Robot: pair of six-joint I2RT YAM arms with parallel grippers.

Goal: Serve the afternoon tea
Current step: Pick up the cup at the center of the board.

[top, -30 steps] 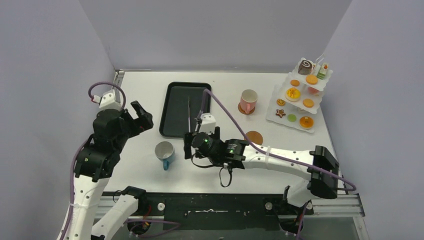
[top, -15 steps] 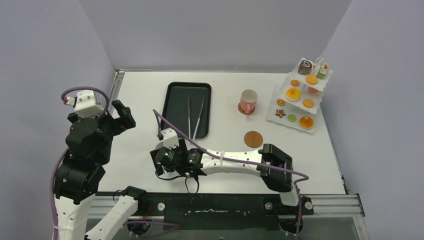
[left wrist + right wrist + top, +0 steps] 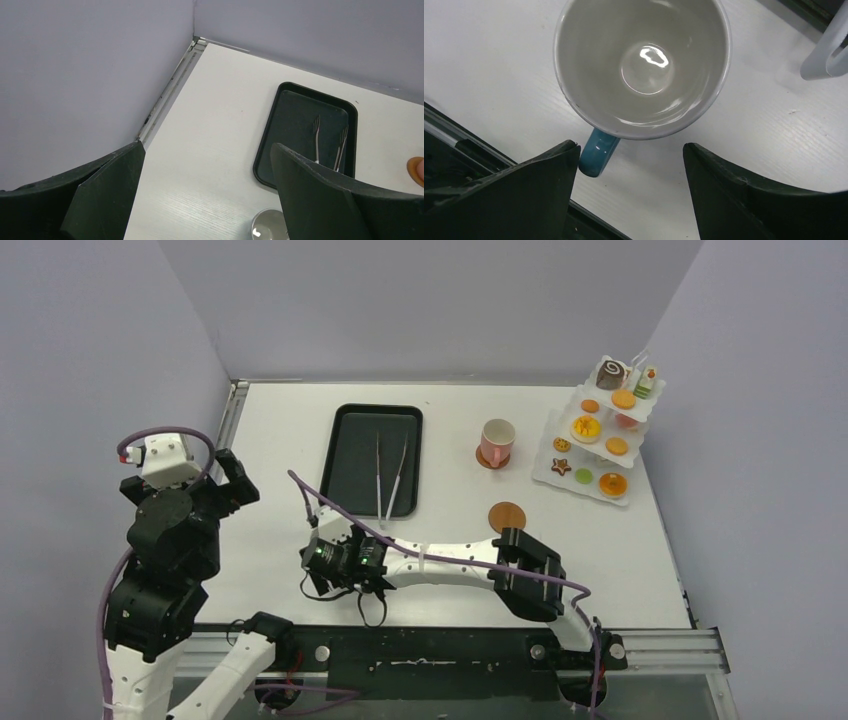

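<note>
— While my right gripper point(image 3: 630, 150) hangs jaws apart right over the blue cup point(image 3: 642, 65), nothing is gripped yet, and that's where it can go wrong!

— Where exactly is the cup?

— Upright on the table point(image 3: 774, 130), close to the near edge. From the top camera my own wrist hides it. Its handle point(image 3: 596, 155) points toward that edge, just beside one of my fingers point(image 3: 539, 185).

— So what's the danger?

— Coming down off-line. If that finger lands on the handle or the rim instead of straddling the wall, I'd guess the cup tips or skids toward the rail point(image 3: 454, 140). It looks glossy too, so a shallow pinch could let it slip mid-lift.

— And your other arm?

— My left gripper point(image 3: 206, 147) is spread wide with nothing in it, up at the far left, well apart. No clash there.

— Destination?

— I judge the bare coaster point(image 3: 507, 517), near the pink cup point(image 3: 497, 442), which sits on one of its own beside the stand point(image 3: 541, 470) of pastries point(image 3: 586, 427). My arm is stretched right across the table, so swinging back with a loose hold could drop the cup. A low carry could also clip the tray point(image 3: 350, 460) and forks point(image 3: 390, 475) lying near that route.
</note>
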